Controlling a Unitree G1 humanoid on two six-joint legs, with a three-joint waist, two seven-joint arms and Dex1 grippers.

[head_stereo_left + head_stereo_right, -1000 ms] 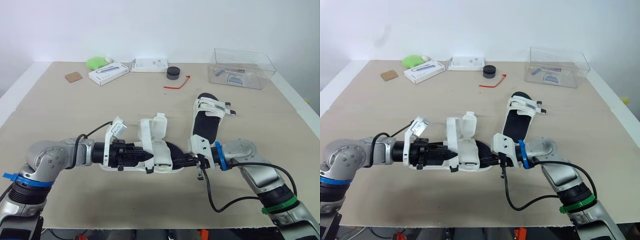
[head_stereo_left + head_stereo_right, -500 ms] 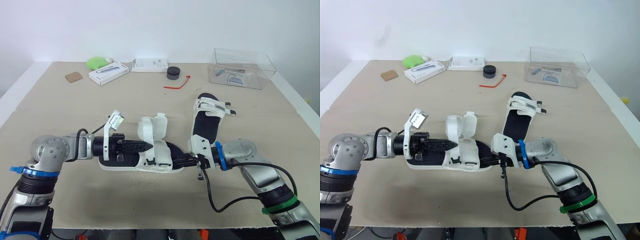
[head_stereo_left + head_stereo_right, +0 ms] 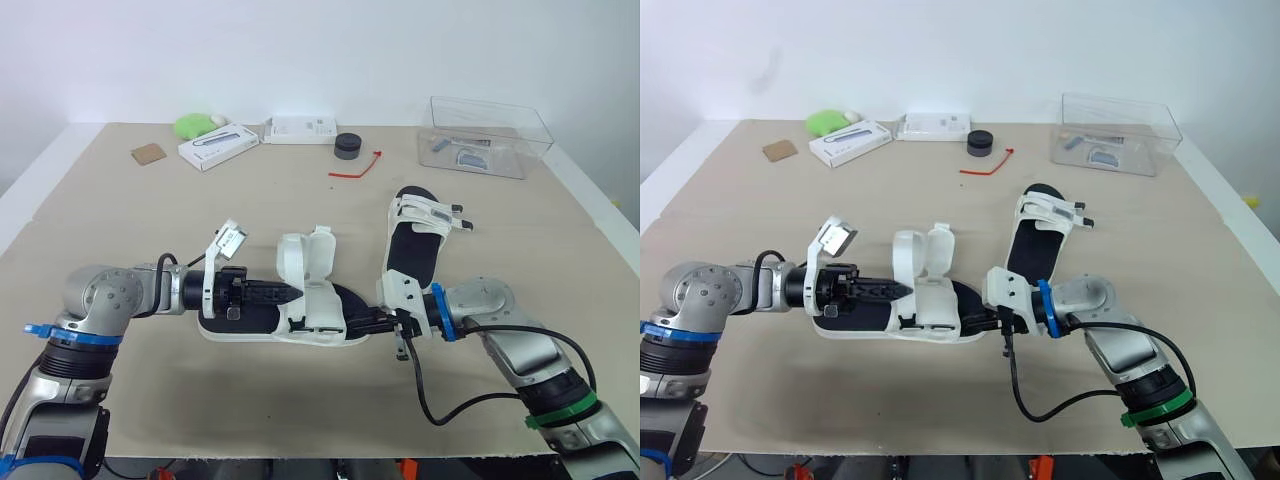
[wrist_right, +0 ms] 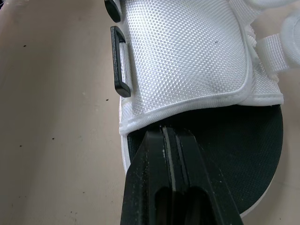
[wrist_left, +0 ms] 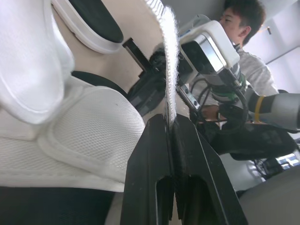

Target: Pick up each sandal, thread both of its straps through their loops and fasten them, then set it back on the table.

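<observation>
A white sandal with a black footbed [image 3: 250,318] lies on its sole near the table's front, its two white straps [image 3: 315,255] standing loose. My left gripper [image 3: 287,293] reaches in from the left and is shut on a white strap [image 5: 169,65] by its edge. From the right, my right gripper [image 3: 368,322] is shut over the sandal's footbed, beside a black loop [image 4: 119,61]. The second sandal [image 3: 414,238] lies flat just beyond the right arm, with its straps across the footbed.
At the back right stands a clear plastic box [image 3: 487,135]. Along the far edge are a black round tin [image 3: 347,146], a red tie [image 3: 356,167], two white boxes [image 3: 216,146], a green object [image 3: 192,124] and a brown square [image 3: 146,154]. A person [image 5: 241,33] is behind the right arm.
My left gripper has closed on the edge of the front strap. The sandal lies as it did before. The right arm has stayed put.
</observation>
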